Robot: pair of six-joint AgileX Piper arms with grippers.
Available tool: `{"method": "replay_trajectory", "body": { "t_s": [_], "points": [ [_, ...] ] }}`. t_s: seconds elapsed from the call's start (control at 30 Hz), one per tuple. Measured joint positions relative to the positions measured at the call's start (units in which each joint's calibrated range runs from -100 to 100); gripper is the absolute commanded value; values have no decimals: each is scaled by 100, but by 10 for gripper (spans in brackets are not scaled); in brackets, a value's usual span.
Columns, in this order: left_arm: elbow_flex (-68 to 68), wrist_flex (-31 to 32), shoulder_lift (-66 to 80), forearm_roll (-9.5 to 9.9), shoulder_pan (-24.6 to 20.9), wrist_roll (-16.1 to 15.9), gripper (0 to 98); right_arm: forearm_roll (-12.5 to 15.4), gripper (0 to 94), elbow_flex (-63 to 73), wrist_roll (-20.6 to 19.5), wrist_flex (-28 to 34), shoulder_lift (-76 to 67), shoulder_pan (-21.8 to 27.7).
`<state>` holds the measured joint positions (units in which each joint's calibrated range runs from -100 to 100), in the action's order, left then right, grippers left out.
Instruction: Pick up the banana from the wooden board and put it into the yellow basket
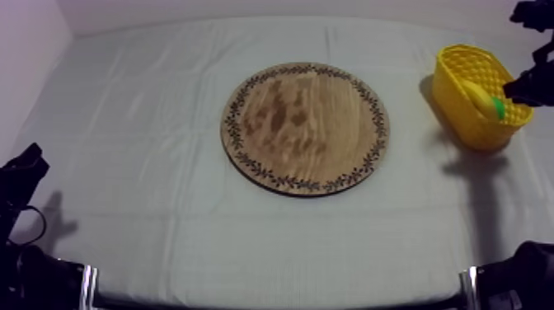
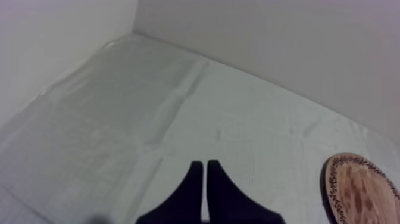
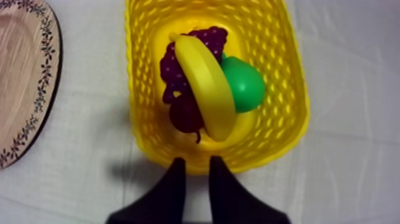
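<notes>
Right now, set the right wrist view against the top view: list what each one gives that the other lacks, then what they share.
Right wrist view's own: the bunch of grapes under the banana and a small red fruit beside them. Top view's own: the whole wooden board and my left arm, low at the table's left side. Shared: the yellow basket, the banana lying in it, the green pear beside the banana, my right gripper, and the board's patterned rim.
</notes>
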<state>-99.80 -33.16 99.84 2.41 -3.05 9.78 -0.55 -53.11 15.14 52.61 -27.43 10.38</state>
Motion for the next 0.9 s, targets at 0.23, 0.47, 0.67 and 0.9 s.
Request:
{"method": "replay_trajectory", "body": {
  "t_s": [0.23,0.47,0.67,0.9],
  "points": [
    [0,0,0,0,0,0,1,567,8,-1067,570,-695,-1060,347],
    [0,0,0,0,0,0,1,1259,6,-2051,960,-897,-2325,671],
    [0,0,0,0,0,0,1,1542,6,-2844,1097,-1148,-3336,479],
    [0,0,0,0,0,0,1,1854,6,-3643,1348,-1152,-4407,411]
  ]
}}
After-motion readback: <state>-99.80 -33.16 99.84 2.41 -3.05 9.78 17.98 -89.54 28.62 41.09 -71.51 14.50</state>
